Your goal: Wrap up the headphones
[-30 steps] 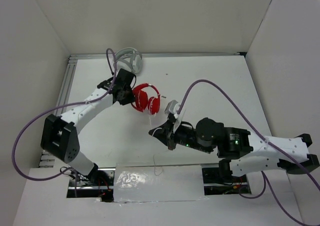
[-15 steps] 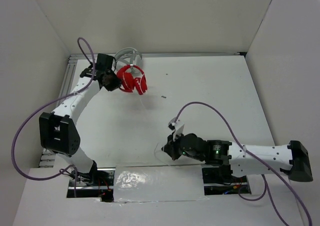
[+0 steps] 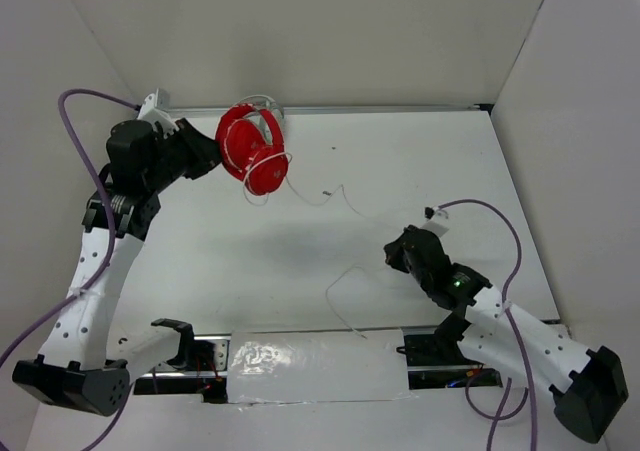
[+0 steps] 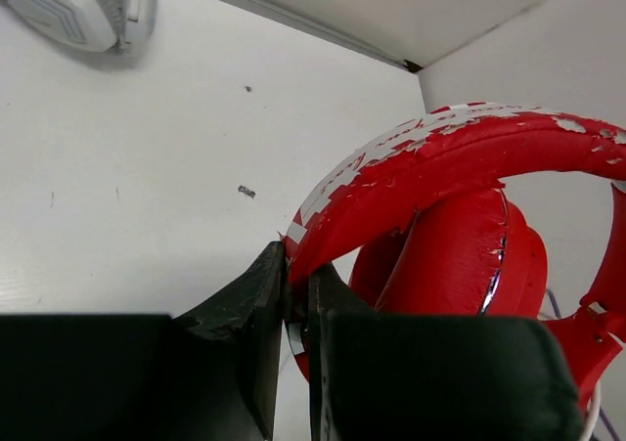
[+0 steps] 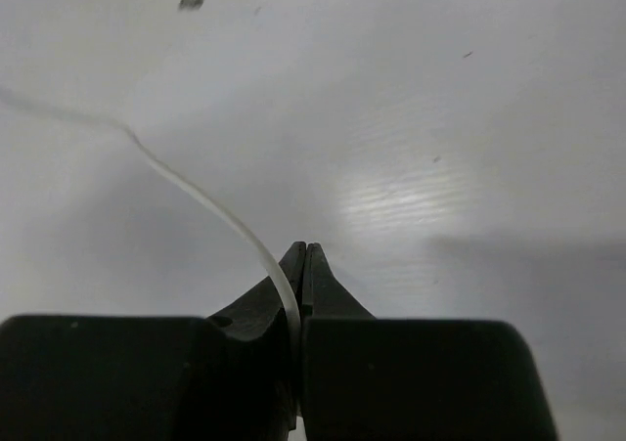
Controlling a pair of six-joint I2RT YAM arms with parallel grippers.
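Left pincer (image 4: 297, 277) clamps the headphones (image 3: 252, 151) by their headband (image 4: 421, 157), cups (image 3: 266, 174) pointing nearward; right pincer (image 5: 301, 257) pinches the cable (image 5: 196, 195).

left gripper (image 4: 298, 289) pinching the headband (image 4: 440, 162) of the headphones (image 4: 460, 255), black fingers (image 4: 249, 304) clamping it from both sides, red coating flaking to white, ear cup (image 4: 455, 250) hanging behind, white-grey headphones (image 4: 78, 6) lying on the table (image 4: 147, 167) at top left

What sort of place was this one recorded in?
Most likely a robot lab test booth: a white table boxed in by plain white walls, two arms bolted at its near edge, with red headphones and their cable as props.
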